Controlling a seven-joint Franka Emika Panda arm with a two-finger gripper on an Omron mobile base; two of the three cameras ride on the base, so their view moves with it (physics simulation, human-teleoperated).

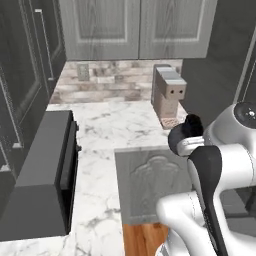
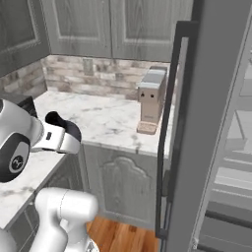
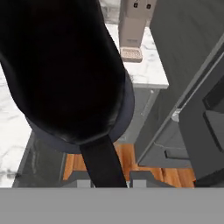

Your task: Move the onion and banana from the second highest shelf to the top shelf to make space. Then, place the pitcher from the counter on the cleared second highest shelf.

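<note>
Up close, tool nearly closed, gripping pitcher by its handle

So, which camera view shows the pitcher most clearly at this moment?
The hand view: the pitcher looms large there, its handle between the fingertips of the gripper. The left base view shows its dark top behind the arm; the right base view shows it at the wrist.

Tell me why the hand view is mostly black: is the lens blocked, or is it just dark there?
Hand view: the black mass is the pitcher held right before the lens, shadeless, its handle between the gripper fingertips. Around it the counter and wood floor render evenly lit. Both base views: soft, no glare, the coffee machine readable.
</note>
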